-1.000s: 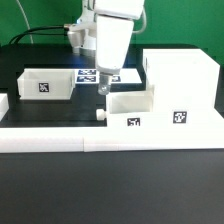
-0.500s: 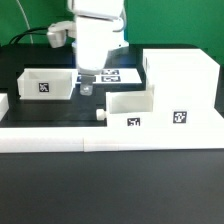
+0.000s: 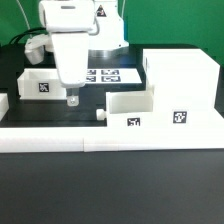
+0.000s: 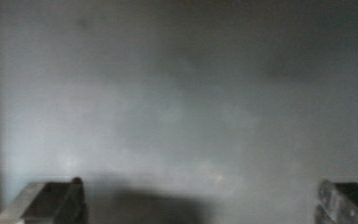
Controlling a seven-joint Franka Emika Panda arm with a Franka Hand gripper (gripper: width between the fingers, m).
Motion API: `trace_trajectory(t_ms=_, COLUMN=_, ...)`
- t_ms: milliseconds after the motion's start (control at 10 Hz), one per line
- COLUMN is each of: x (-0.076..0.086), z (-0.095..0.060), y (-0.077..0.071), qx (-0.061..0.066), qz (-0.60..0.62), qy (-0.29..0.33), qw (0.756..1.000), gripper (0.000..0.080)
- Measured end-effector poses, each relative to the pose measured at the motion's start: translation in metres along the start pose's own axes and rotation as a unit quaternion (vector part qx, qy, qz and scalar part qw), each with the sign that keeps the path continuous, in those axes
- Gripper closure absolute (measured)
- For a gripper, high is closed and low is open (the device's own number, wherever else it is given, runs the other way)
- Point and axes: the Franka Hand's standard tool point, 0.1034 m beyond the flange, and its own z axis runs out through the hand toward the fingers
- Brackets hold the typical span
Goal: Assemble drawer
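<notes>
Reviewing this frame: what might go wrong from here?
1. The pincer hangs low and appears close to the small white box; a sideways move may knock it.
2. The wrist view shows only blurred grey between the open fingers, so closing now would likely grab nothing.

- My white robot arm [image 3: 70, 40] hides the small white open-topped box's [image 3: 38, 84] end toward the exterior view's right, and part of the marker board [image 3: 113, 73].
- A flat white piece [image 3: 3, 104] is cut off at the exterior view's left edge.
- The wrist view is a grey blur, and the picture's edge crops my pincer's [image 4: 197, 205] dark fingertips [image 4: 51, 203].
</notes>
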Motion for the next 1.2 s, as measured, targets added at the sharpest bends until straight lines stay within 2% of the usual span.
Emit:
trace_trajectory(t_ms=200, x=0.001, z=0.008, y=-0.005, qx=0.005, qz=0.000, qy=0.029, qw=1.000, gripper=0.0150)
trace_trajectory(t_ms=400, x=-0.006, z=0.015, y=-0.011, qx=0.023, qz=0.007, qy=0.073, qw=0.997, gripper=0.0150)
trace_trajectory(t_ms=1200, x=0.037, z=0.020, y=0.000, qx=0.034, qz=0.065, qy=0.081, qw=0.994, gripper=0.0150)
